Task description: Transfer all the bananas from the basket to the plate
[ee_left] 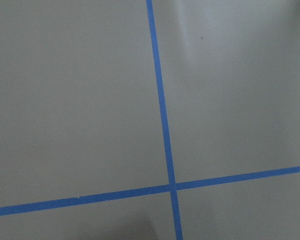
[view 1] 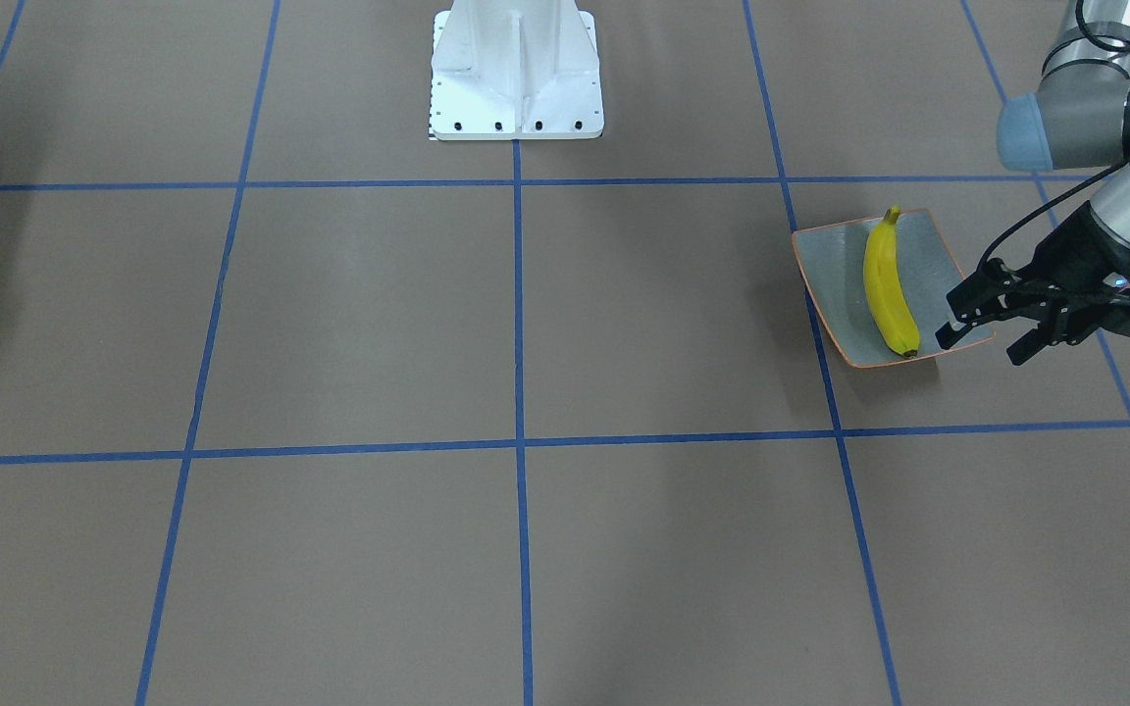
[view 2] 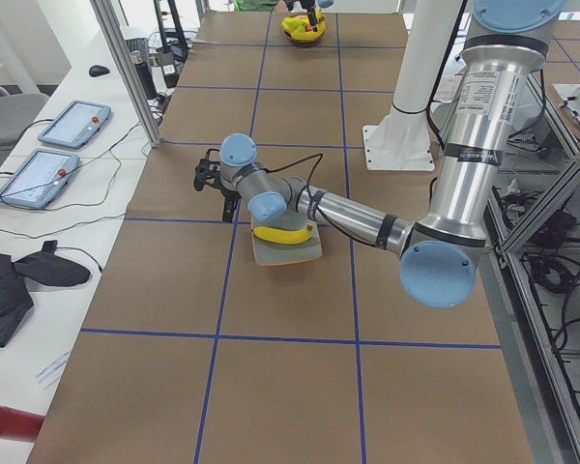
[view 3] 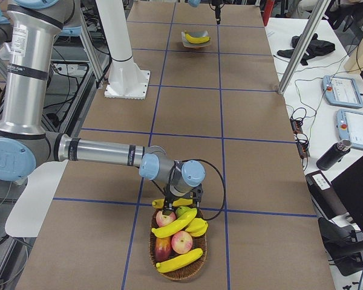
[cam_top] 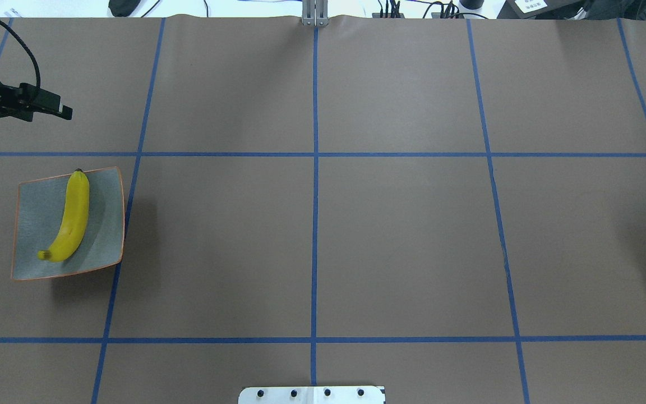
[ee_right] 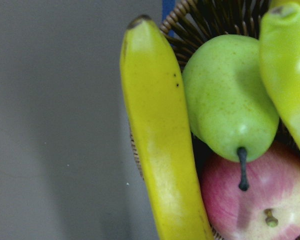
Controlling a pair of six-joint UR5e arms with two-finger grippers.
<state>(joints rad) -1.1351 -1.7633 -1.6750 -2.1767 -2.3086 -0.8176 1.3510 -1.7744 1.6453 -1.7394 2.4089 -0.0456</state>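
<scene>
The banana [ee_right: 160, 150] at the edge of the basket [ee_right: 215, 20] looks smooth; hold its middle. Left tool [view 1: 982, 345] apart; right tool [view 3: 180, 203] apart too.

Left tool [view 1: 983, 345] pointed mostly down, jaws parted.

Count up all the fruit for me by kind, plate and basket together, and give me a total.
Bananas: 4, with 1 on the plate and 3 in the basket
Red apples: 2
Mango: 1
Green pear: 1
Yellow fruit at the basket's side, too small to name: 1
Total: 9
</scene>
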